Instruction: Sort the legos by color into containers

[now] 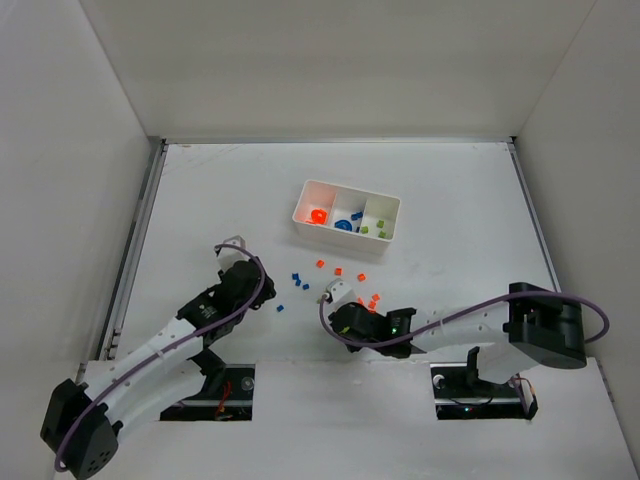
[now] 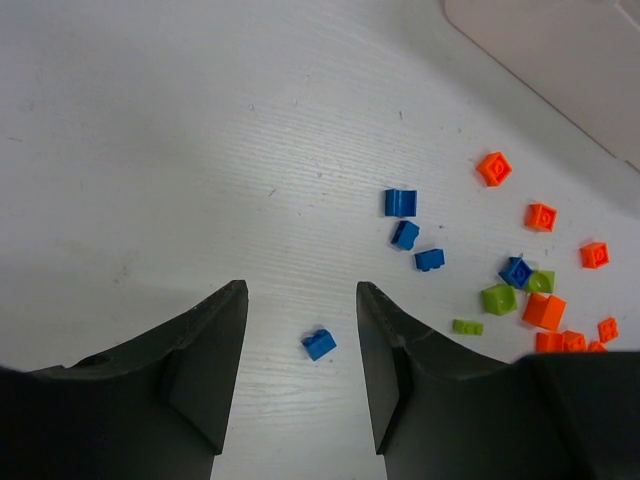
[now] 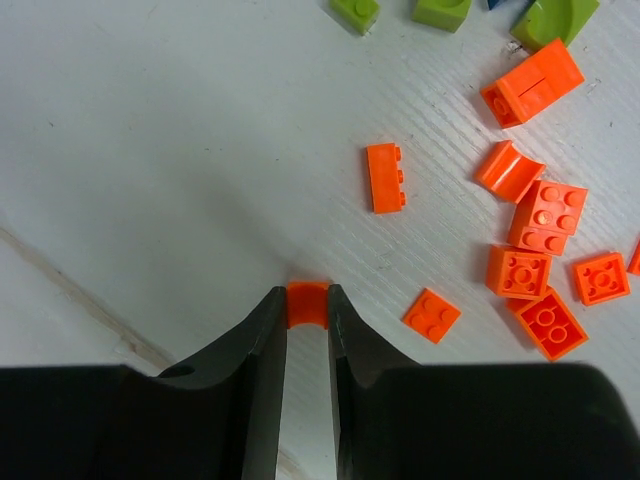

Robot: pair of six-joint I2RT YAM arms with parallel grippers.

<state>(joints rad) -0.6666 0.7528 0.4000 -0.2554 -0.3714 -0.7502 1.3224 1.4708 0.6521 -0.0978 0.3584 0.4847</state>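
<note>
My right gripper (image 3: 306,292) is shut on a small curved orange lego (image 3: 307,310), low over the table. Several loose orange legos (image 3: 545,222) lie to its right, with green ones (image 3: 443,12) at the top edge. My left gripper (image 2: 300,290) is open, and a blue lego (image 2: 319,344) lies on the table between its fingers, untouched. More blue legos (image 2: 401,203), orange ones (image 2: 494,168) and green ones (image 2: 498,298) lie to the right. In the top view the white tray (image 1: 305,190) holds orange-red (image 1: 318,215), blue (image 1: 344,224) and green (image 1: 375,228) pieces, one colour per compartment.
In the top view the loose legos (image 1: 340,270) lie scattered between the tray and the two grippers, the left (image 1: 233,246) and the right (image 1: 335,296). White walls enclose the table on three sides. A corner of the tray (image 2: 560,60) shows at the top right of the left wrist view.
</note>
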